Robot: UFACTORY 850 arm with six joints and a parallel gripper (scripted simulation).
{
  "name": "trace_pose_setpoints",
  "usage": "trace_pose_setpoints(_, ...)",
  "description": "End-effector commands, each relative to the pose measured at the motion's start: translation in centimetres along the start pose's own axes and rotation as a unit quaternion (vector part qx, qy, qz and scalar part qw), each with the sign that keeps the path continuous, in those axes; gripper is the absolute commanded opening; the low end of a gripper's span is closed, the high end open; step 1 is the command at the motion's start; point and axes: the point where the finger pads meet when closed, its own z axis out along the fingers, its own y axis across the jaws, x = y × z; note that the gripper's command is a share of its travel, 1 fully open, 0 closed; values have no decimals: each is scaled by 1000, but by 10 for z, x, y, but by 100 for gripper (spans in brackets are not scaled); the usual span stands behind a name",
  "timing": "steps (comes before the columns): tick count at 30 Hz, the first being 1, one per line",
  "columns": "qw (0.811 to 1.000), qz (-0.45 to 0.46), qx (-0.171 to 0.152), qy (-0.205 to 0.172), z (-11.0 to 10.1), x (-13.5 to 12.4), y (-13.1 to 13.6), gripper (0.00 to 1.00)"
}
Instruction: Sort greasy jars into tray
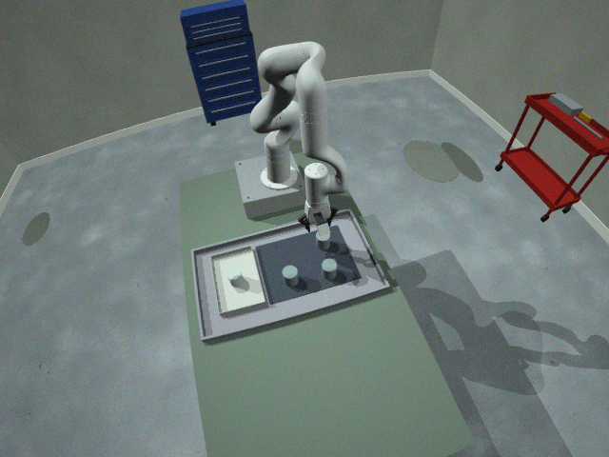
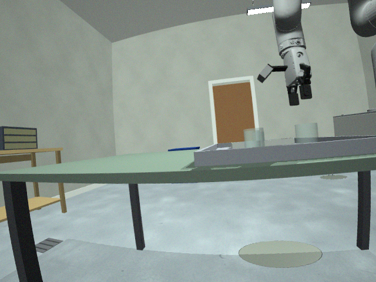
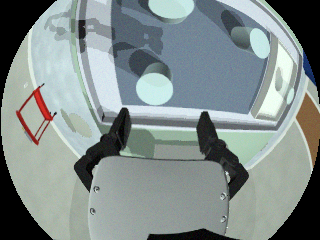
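The hand [image 1: 317, 227] [image 2: 299, 98] [image 3: 164, 117] hovers with fingers spread, empty, probably to test the jar at twelve o'clock [image 1: 323, 241] [image 3: 154, 89]. The tray [image 1: 220, 307] [image 3: 260, 111], at nine o'clock, holds one jar [image 1: 234, 274] [image 3: 290, 96], presumably judged greasy.

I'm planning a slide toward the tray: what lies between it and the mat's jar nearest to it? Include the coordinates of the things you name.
In the top view, only dark mat [image 1: 267, 266] shows between that jar [image 1: 290, 276] and the tray's near rim [image 1: 262, 277]; no other jar stands there.

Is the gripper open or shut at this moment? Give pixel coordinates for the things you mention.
Open. In the wrist view, the jaws of the gripper [image 1: 318, 227] [image 2: 299, 98] [image 3: 164, 116] stand wide apart, with nothing held between them.
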Motion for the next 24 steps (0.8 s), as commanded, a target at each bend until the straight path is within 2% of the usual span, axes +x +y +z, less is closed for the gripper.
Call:
trace_pose_setpoints(1,1000,1,-6,-1,0,-1,-20,100)
trace_pose_setpoints(8,1000,1,-6,-1,43,-1,-20,100)
trace_pose_setpoints(10,1000,1,-6,-1,43,-1,-20,100)
trace_pose_setpoints(12,1000,1,-6,-1,55,-1,-20,100)
trace_pose_setpoints(24,1000,1,-6,-1,55,-1,-20,100)
